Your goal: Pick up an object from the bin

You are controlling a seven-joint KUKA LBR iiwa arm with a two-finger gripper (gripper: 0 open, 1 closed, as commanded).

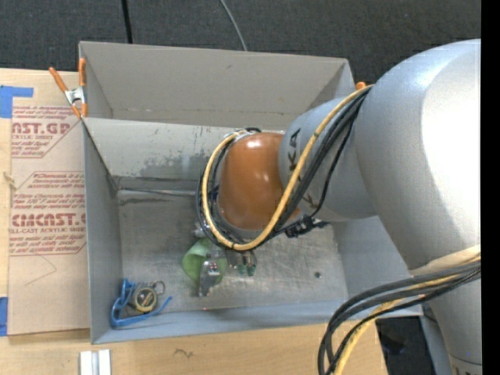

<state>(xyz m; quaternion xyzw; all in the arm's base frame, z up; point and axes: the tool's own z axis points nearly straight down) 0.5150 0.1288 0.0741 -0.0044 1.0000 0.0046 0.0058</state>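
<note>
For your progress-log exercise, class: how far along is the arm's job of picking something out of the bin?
Done: the tool is low in the bin, right beside a pale green rounded thing near the floor's middle. In hand: possibly a grasp there, but whether it grips cannot be seen. Left: lifting a thing out. Nothing is raised yet, and the blue clip-like thing lies in the near-left corner.

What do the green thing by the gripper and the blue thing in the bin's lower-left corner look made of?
Green thing by the gripper: likely plastic or rubber, even pale green; partly hidden.
Blue thing in the corner: probably plastic, saturated colour, thin looped shape.
Round piece on it: brassy, maybe metal.
</note>
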